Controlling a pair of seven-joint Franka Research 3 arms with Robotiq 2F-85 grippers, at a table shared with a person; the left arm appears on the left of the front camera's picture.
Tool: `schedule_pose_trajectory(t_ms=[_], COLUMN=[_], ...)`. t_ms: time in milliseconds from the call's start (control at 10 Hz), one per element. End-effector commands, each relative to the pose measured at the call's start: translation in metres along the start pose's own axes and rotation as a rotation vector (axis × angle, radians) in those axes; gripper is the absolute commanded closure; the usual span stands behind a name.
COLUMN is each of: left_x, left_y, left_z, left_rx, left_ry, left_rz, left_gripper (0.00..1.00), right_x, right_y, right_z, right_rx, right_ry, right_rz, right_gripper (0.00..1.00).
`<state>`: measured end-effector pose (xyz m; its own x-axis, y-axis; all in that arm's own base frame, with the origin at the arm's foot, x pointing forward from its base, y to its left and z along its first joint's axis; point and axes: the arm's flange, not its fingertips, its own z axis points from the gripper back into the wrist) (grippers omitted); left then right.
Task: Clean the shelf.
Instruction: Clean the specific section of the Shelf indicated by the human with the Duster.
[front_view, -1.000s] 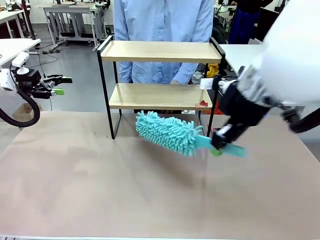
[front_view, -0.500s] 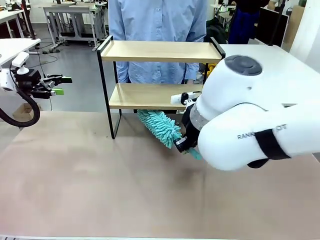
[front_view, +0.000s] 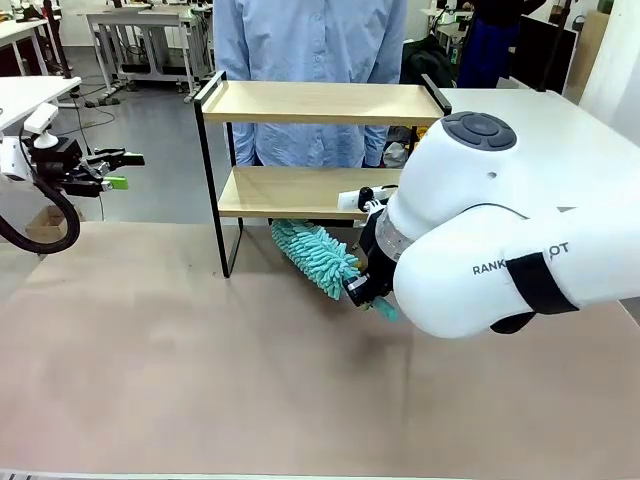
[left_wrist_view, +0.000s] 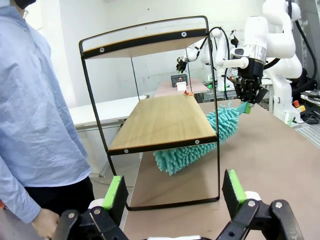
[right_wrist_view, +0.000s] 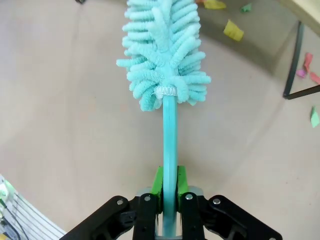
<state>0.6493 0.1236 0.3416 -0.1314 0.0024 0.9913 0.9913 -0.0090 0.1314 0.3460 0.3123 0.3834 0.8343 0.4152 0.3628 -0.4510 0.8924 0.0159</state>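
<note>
Nearest you, the bare tan table runs up to your right arm, which reaches across the middle. Your right gripper is clamped tight on the teal handle of the duster, green pads pressed flat against both sides of the stem. From that grip the handle runs forward to the fluffy teal head, which slants away beneath the lower board of the shelf. From the left wrist camera you see the head stretched under that board, above the tabletop; whether it brushes the underside you cannot tell. A few coloured paper scraps lie on the table beyond the head, near one black leg of the frame. The shelf stands upright at the far middle of the table, both wooden boards level, with a small red scrap at one end of the lower board. Your left gripper hangs off past the table's left edge, well apart from the shelf, jaws spread wide and holding nothing, pointing toward it. Behind the shelf a person in a light blue shirt stands at the far side.
</note>
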Motion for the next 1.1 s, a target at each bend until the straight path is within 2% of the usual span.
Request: schedule_pose_trajectory(t_ms=[0,100,300,400,700,1000], left_x=[0.003,0.003,0.003,0.003,0.003,0.003], left_y=[-0.002,-0.002,-0.002,-0.002,-0.002,-0.002], left_z=[0.000,0.000,0.000,0.000,0.000,0.000], left_rx=[-0.007,-0.007,-0.007,-0.007,-0.007,-0.007], left_ry=[0.007,0.007,0.007,0.007,0.007,0.007], left_rz=[-0.008,-0.008,-0.008,-0.008,-0.008,-0.008], left_gripper=[0.00,0.00,0.00,0.00,0.00,0.00], right_x=[0.028,0.044,0.067,0.080,0.107,0.116], right_y=[0.044,0.062,0.084,0.091,0.118,0.139], right_z=[-0.005,-0.011,-0.027,-0.040,-0.088,-0.102], right_rx=[-0.108,-0.153,-0.164,-0.153,-0.083,-0.056], right_ry=[-0.018,-0.017,-0.034,-0.068,-0.108,-0.194], right_rz=[-0.079,-0.130,-0.192,-0.246,-0.298,-0.368], right_gripper=[0.87,0.87,0.87,0.87,0.87,0.87])
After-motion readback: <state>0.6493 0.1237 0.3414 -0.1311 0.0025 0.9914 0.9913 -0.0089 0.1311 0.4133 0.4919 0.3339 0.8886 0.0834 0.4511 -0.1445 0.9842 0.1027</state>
